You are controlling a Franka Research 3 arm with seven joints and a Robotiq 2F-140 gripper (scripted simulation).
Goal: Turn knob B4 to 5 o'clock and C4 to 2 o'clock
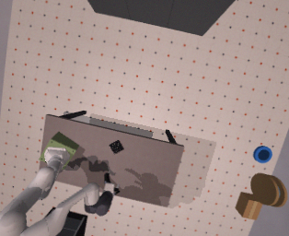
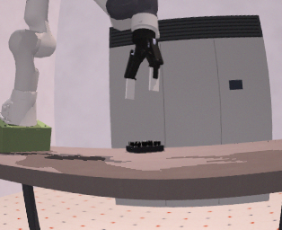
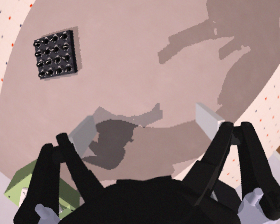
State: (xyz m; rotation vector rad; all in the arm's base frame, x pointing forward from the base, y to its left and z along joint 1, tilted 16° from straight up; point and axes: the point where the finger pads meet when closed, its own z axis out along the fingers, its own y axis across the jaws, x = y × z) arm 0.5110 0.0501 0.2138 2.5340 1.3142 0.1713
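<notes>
The knob box (image 1: 116,147) (image 2: 144,146) (image 3: 56,53) is a small black square with several rows of knobs. It stands flat on the brown table (image 1: 162,168) (image 2: 212,163) (image 3: 156,35). The knobs are too small for me to read their lines or names. My gripper (image 2: 141,88) (image 3: 144,118) is open and empty, with the fingers pointing down. It hangs high above the table, clear of the box. In the wrist view the box lies far off at the upper left of the fingers.
The arm's green base block (image 1: 63,145) (image 2: 19,137) (image 3: 25,185) sits at one end of the table. A tall grey cabinet (image 2: 203,87) stands behind the table. On the dotted floor lie a blue round thing (image 1: 262,154) and a brown wooden object (image 1: 263,195).
</notes>
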